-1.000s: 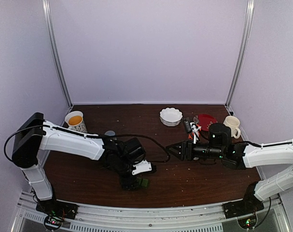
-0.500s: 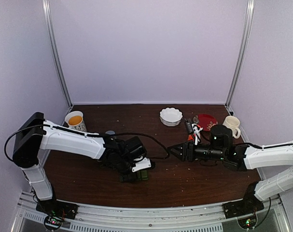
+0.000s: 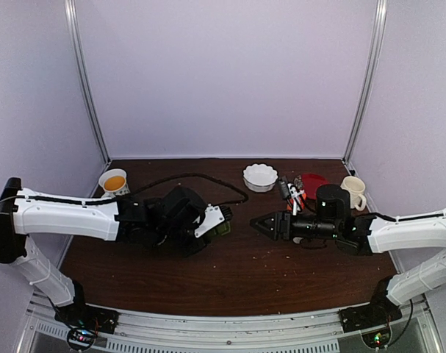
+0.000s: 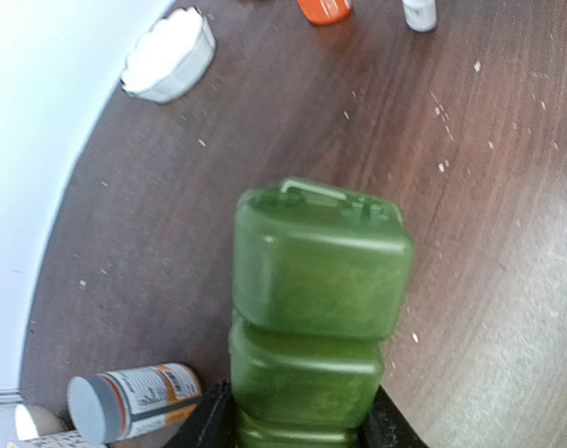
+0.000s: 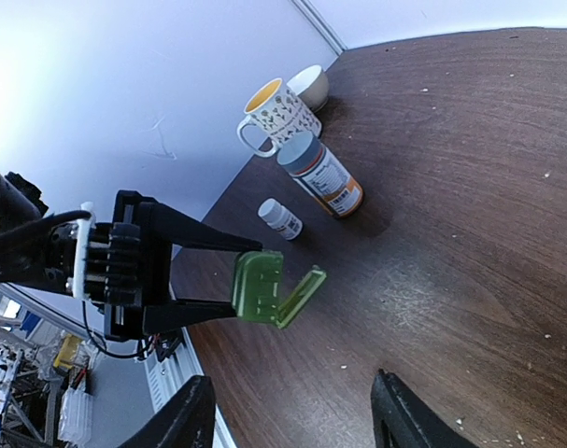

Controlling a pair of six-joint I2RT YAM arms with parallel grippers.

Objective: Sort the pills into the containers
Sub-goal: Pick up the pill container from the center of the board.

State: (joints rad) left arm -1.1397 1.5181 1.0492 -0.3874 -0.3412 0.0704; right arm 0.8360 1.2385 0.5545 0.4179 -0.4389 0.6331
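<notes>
The green pill box (image 4: 316,280) is pinched at its near end by the left end effector (image 4: 297,425), whose fingers are pressed against the two long sides. The strip of cells (image 4: 320,257) therefore juts straight out ahead of the fingers and appears to be lifted clear of the table (image 4: 517,308). One hinged lid (image 5: 302,294) is seen standing open in the right wrist view. The right end effector (image 5: 294,420) is spread, with nothing between its fingers, and is pointed at the box from close by.

The box is probably being brought into position for filling. It would best be held level and set down flat within reach of the pill bottles, which are standing on the table. A much narrower opening would be needed for single pills to be picked up.

The table is dark brown, wood-grained and slightly glossy. The space is enclosed by plain lilac walls (image 3: 223,73) with metal corner posts (image 3: 87,95).
</notes>
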